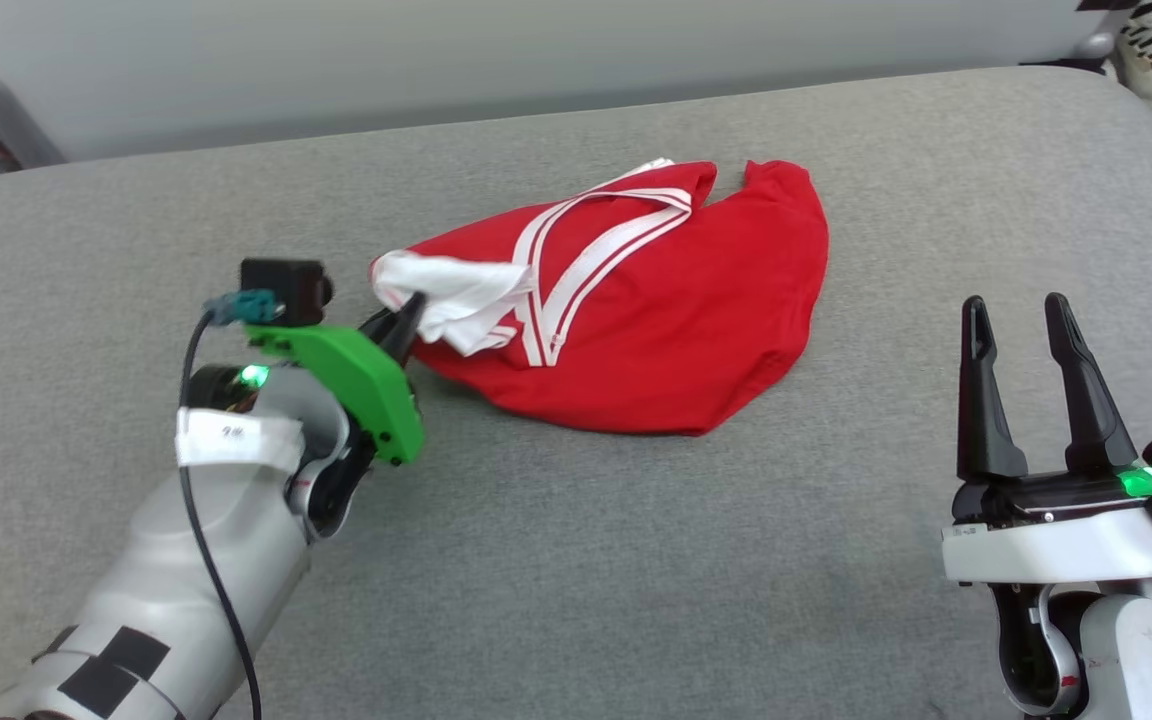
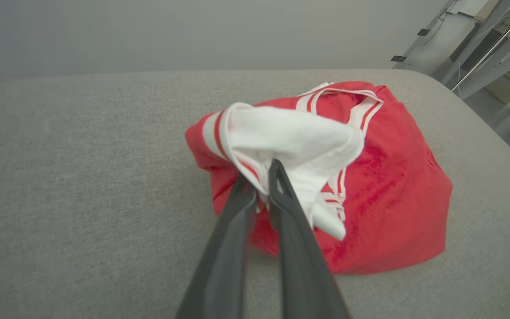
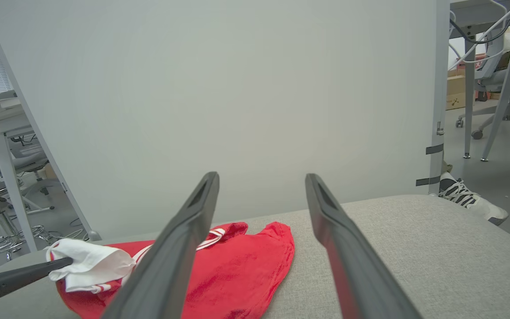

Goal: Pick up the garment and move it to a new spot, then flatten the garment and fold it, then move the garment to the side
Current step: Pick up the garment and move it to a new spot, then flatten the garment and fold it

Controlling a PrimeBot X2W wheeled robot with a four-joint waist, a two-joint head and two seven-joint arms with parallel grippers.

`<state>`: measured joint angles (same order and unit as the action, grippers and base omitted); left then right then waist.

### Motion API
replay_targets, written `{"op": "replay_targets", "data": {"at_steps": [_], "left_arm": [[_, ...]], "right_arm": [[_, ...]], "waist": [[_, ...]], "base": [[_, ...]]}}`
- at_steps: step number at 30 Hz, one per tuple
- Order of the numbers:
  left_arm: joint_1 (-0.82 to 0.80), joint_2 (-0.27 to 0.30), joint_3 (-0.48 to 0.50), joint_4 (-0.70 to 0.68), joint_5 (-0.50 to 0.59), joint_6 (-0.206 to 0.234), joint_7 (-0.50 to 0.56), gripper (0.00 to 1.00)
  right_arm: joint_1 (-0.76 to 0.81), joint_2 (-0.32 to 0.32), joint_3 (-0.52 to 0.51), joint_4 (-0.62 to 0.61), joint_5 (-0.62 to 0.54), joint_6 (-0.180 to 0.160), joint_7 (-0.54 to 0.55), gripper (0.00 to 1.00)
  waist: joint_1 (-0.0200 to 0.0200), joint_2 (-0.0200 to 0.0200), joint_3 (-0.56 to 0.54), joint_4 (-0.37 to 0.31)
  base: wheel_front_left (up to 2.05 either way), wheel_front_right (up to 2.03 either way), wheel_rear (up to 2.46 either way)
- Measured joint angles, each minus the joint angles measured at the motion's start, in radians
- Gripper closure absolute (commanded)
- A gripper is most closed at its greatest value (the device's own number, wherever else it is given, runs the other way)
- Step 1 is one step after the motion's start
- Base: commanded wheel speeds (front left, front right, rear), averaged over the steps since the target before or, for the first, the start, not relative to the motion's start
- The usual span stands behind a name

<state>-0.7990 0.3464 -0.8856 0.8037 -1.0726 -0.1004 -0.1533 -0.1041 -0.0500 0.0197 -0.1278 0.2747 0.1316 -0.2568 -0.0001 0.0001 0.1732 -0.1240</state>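
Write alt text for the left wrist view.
The left gripper, two long dark fingers, is shut on the white short sleeve of a crumpled red jersey T-shirt with red-and-white striped trim. The shirt lies bunched on a grey fabric-covered surface, with a plain pale wall behind.

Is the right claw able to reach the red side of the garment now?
Not yet: the open right claw is held high, well to the right of the garment, and only bare grey cushion lies between them.
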Motion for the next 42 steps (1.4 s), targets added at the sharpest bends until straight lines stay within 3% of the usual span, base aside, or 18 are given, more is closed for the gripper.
{"op": "replay_targets", "data": {"at_steps": [1, 2, 5, 12, 18, 26, 34, 37, 42], "left_arm": [[0.012, -0.003, 0.011, 0.028, -0.009, 0.014, -0.020, 0.83], [0.019, -0.005, 0.022, 0.050, -0.016, 0.030, -0.038, 0.00], [0.031, -0.018, 0.046, 0.110, -0.029, 0.052, -0.062, 0.00], [0.042, -0.034, 0.092, 0.134, -0.010, 0.043, -0.101, 0.00], [0.136, 0.010, 0.217, -0.129, 0.214, 0.030, -0.103, 0.00], [0.462, 0.019, 0.313, -0.442, 0.453, 0.078, -0.103, 0.00], [0.696, -0.061, 0.440, -0.572, 0.546, 0.133, -0.103, 0.00], [0.728, -0.089, 0.489, -0.608, 0.596, 0.129, -0.103, 0.00], [0.739, -0.131, 0.554, -0.637, 0.668, 0.081, -0.103, 0.00]], "right_arm": [[0.001, 0.000, 0.000, 0.003, -0.004, 0.000, 0.000, 0.00], [0.001, 0.000, 0.003, 0.007, -0.007, 0.000, 0.000, 0.00], [0.001, 0.000, 0.004, 0.018, -0.017, 0.000, 0.000, 0.00], [0.015, 0.001, -0.002, 0.039, -0.034, 0.000, 0.000, 0.00], [0.055, 0.000, -0.015, 0.055, -0.036, 0.000, 0.000, 0.00], [0.105, 0.001, -0.021, 0.067, -0.043, 0.000, 0.000, 0.00], [0.144, 0.001, -0.015, 0.094, -0.043, 0.000, 0.000, 0.00], [0.146, 0.001, -0.010, 0.097, -0.043, 0.000, 0.000, 0.00], [0.146, 0.001, -0.004, 0.105, -0.043, 0.000, 0.000, 0.00]], "waist": [[0.0000, 0.0000, 0.000, 0.009], [0.0000, 0.0000, 0.000, 0.016], [0.0000, 0.0000, -0.001, 0.043], [0.0001, 0.0000, -0.026, 0.104], [0.0000, 0.0000, -0.079, 0.144], [0.0000, 0.0000, -0.143, 0.180], [0.0000, -0.0001, -0.178, 0.193], [0.0000, 0.0000, -0.177, 0.194], [0.0000, 0.0000, -0.179, 0.194]], "base": [[0.00, 0.00, 0.00], [0.00, 0.00, 0.00], [0.00, 0.00, 0.00], [0.00, 0.00, 0.00], [0.00, 0.00, 0.00], [0.00, 0.00, 0.00], [0.00, 0.00, 0.00], [0.00, 0.00, 0.00], [0.00, 0.00, 0.00]]}}
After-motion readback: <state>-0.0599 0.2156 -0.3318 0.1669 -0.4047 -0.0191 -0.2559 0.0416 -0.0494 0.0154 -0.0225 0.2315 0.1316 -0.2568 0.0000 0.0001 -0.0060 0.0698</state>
